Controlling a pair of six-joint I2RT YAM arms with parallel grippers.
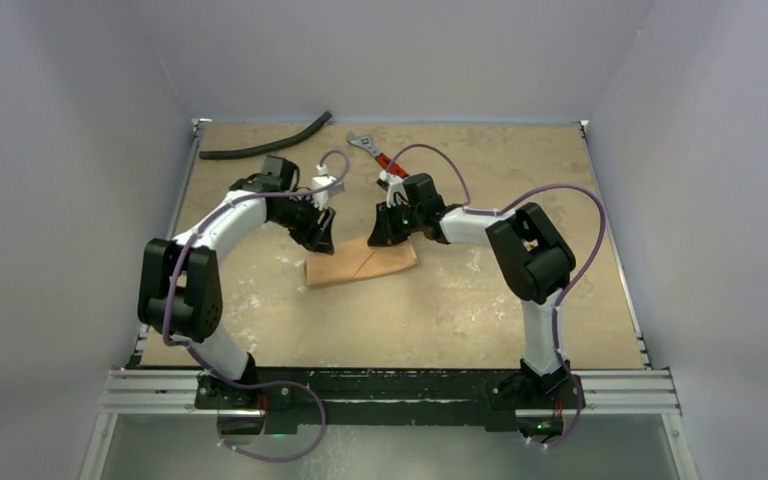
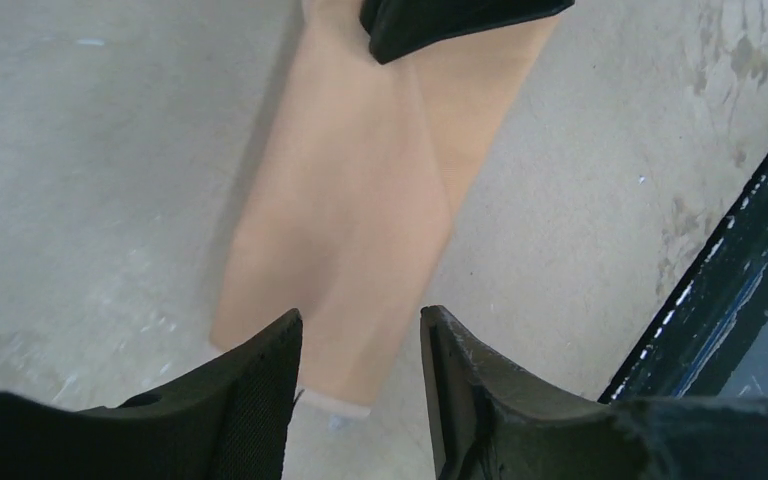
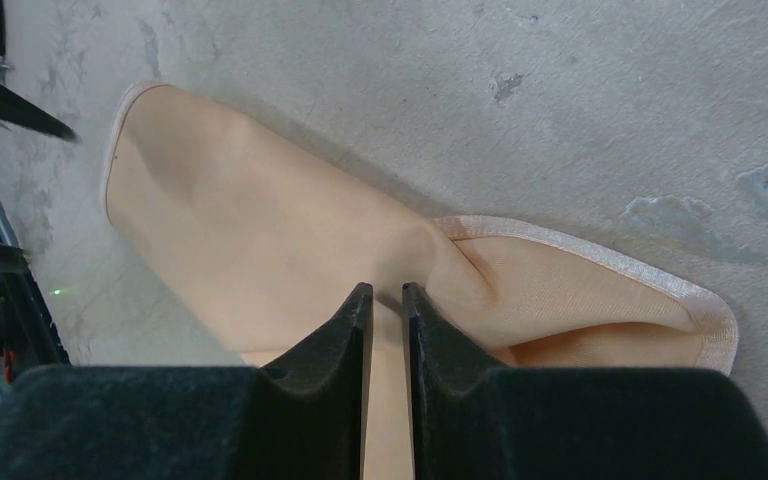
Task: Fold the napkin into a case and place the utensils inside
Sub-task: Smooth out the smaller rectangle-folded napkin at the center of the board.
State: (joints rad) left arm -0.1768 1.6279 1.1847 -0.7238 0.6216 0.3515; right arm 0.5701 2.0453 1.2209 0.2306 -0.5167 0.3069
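Observation:
The peach-orange napkin [image 1: 360,265] lies folded into a long flat strip on the table, with a diagonal fold line across it. My left gripper [image 1: 322,235] is open and empty, hovering over the strip's left end [image 2: 350,220]. In the left wrist view the gripper [image 2: 360,318] has its jaws apart above the hem. My right gripper [image 1: 382,235] is at the strip's far right part. In the right wrist view the right gripper [image 3: 387,290] has its jaws nearly closed, pinching a fold of the napkin [image 3: 250,240], and creases run out from the pinch. The utensils are out of view.
A curved black hose [image 1: 265,147] lies at the table's back left. A red-handled steel wrench [image 1: 375,152] lies at the back centre, behind the right wrist. The black front rail [image 2: 720,290] runs along the near edge.

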